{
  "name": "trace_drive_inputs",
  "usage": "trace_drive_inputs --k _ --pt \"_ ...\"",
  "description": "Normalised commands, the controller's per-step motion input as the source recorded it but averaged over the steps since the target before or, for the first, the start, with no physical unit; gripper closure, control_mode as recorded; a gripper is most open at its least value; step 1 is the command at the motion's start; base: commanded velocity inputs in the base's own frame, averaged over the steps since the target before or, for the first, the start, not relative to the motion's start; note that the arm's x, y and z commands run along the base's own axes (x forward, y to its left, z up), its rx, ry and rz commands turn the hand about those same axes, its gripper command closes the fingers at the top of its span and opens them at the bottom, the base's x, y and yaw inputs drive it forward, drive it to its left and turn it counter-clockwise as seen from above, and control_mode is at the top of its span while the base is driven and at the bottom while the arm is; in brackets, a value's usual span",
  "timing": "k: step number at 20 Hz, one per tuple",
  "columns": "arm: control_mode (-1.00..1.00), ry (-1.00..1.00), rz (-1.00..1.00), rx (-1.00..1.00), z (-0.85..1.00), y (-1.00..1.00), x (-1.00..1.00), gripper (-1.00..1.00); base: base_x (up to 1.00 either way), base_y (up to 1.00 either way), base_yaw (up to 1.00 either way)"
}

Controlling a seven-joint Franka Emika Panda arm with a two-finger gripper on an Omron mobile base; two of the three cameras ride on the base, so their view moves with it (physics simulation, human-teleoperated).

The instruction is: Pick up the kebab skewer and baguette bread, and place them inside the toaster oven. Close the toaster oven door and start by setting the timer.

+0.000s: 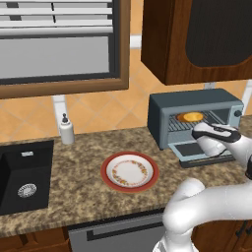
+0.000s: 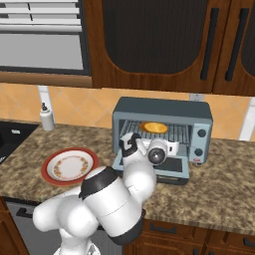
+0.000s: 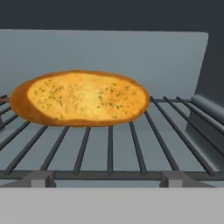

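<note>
The bread (image 3: 81, 98) is a flat oval slab, golden with green flecks and a darker orange crust, lying on the oven's (image 1: 162, 110) rack (image 3: 109, 148) of thin dark parallel wires, toward the left side and the back. The oven is a boxy blue-grey metal case with smooth pale inner walls and round knobs (image 2: 201, 133) at 3 o'clock on its face; its door (image 2: 172, 167) hangs open, folded down flat onto the speckled brown granite counter (image 1: 74, 167). A skewer cannot be made out. At 9 o'clock from the oven sits a round white plate (image 1: 130, 172) with a red rim and a patterned ring, bare. The glossy white arm bends at a bulbous elbow and reaches level toward the oven mouth, the hand (image 1: 209, 133) just over the lowered door. The fingertips are visible, wide apart, so the gripper stands open.
</note>
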Motion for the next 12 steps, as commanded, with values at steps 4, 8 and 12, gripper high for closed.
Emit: trace_drive_inputs --k 4,8,12 --pt "-1.0 0.01 0.0 0.0 0.0 0.0 0.06 -1.0 0.0 0.0 0.0" --pt "-1.0 0.01 0.0 0.0 0.0 -0.17 -0.19 -1.0 0.0 0.0 0.0" --pt "-1.0 0.0 0.0 0.0 0.0 -0.27 -0.39 -1.0 0.0 0.0 0.0"
